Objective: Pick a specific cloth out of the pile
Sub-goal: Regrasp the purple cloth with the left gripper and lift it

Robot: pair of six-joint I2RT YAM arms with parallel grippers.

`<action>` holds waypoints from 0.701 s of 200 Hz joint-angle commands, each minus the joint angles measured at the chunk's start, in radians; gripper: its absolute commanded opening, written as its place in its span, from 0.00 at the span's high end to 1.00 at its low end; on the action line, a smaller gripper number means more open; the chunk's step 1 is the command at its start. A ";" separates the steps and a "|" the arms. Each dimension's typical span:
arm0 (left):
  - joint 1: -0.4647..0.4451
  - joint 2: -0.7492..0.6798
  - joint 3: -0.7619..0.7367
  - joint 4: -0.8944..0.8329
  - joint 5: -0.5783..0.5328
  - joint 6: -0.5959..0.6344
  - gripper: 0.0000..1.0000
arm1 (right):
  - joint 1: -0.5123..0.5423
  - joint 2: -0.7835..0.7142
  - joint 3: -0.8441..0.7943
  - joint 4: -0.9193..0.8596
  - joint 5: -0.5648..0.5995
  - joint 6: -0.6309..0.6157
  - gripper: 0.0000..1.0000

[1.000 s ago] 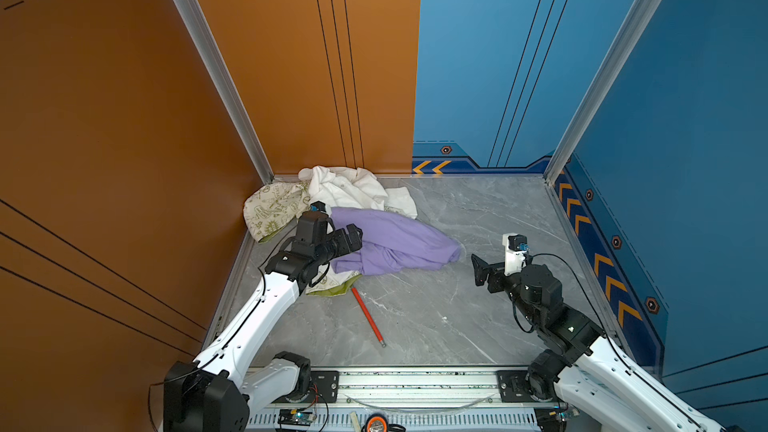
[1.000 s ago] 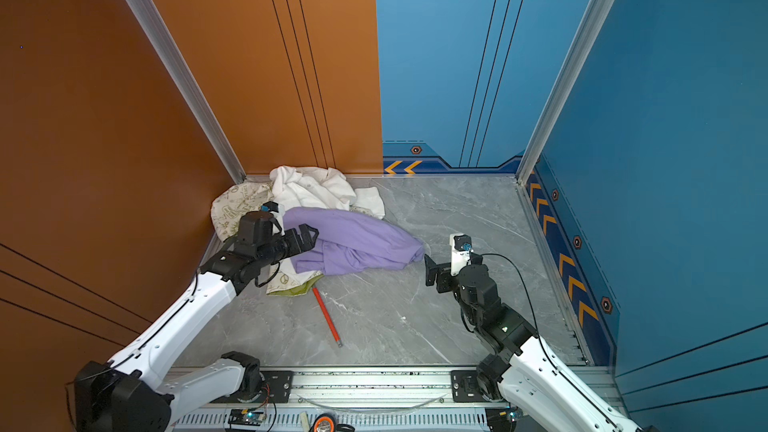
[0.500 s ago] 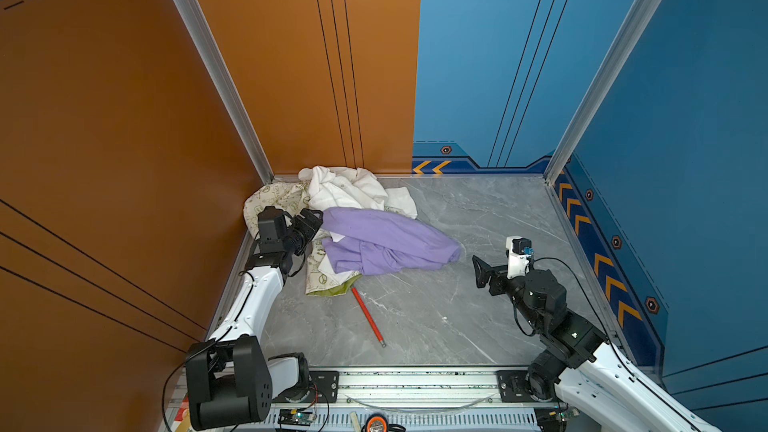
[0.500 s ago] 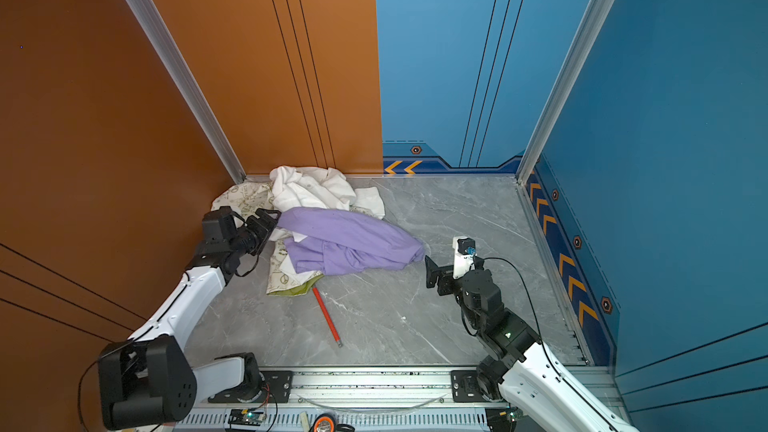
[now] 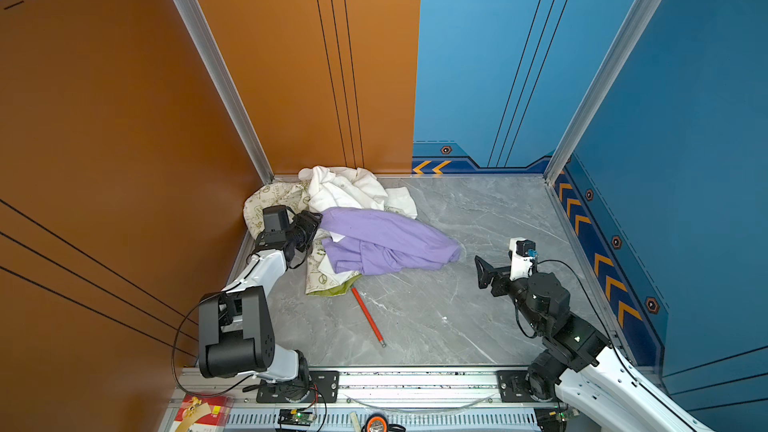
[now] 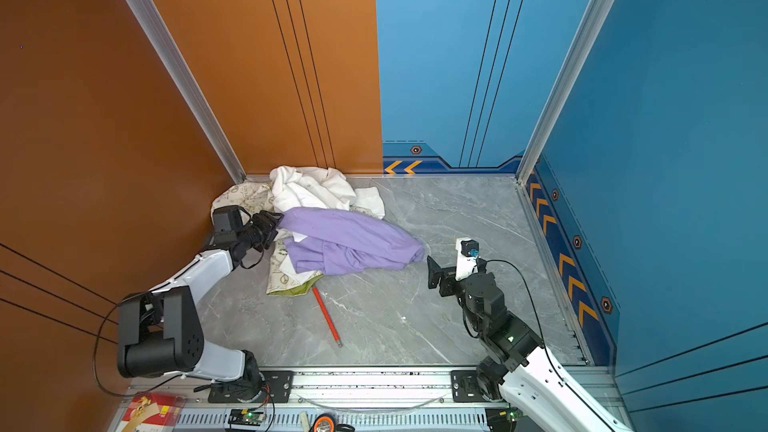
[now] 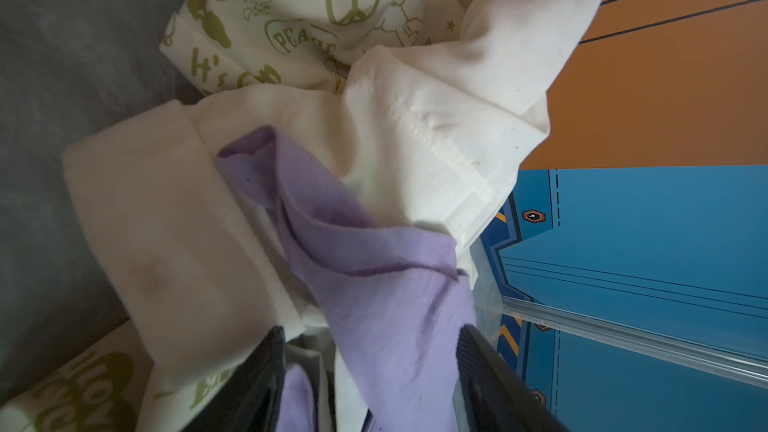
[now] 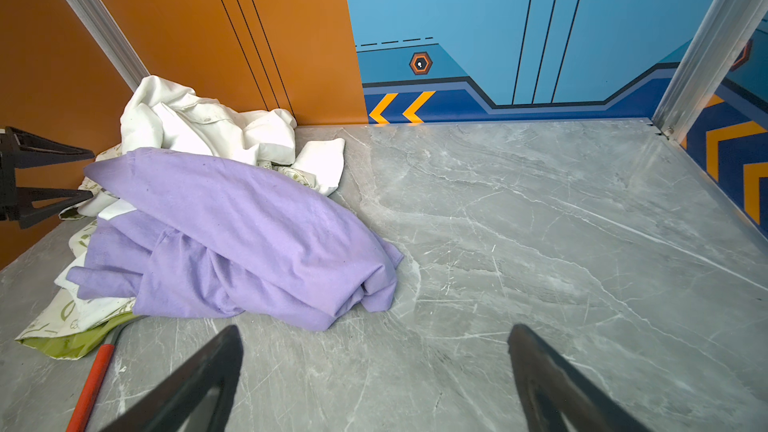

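Cloth of plain lavender fabric (image 5: 390,243) tops the white-and-cream pile (image 5: 345,189); left gripper (image 7: 370,328) straddles its edge, unclosed, to pull; right gripper (image 8: 374,326) open.

Plain lavender cloth (image 5: 386,243). Behind it, a plain white shirt (image 5: 345,191). Under it, cream fabric (image 5: 266,201) printed with olive-green peace signs and lettering, its edge (image 5: 332,292) solid olive-green. In front of the cloth, a red rod (image 5: 368,317) on the grey, white-veined tabletop (image 5: 478,326). Beyond the cloth: orange wall (image 5: 291,76), blue wall (image 5: 478,56), orange chevrons (image 5: 432,167).
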 commanded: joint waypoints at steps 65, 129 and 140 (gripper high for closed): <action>0.011 0.069 0.040 0.127 0.086 -0.038 0.79 | 0.003 -0.018 -0.021 -0.014 0.037 0.026 0.00; -0.020 -0.073 0.068 0.159 0.128 0.002 1.00 | 0.004 -0.017 -0.020 -0.005 0.038 0.035 0.00; -0.032 -0.104 0.082 0.159 0.136 0.012 1.00 | 0.002 -0.014 -0.019 0.000 0.038 0.038 0.00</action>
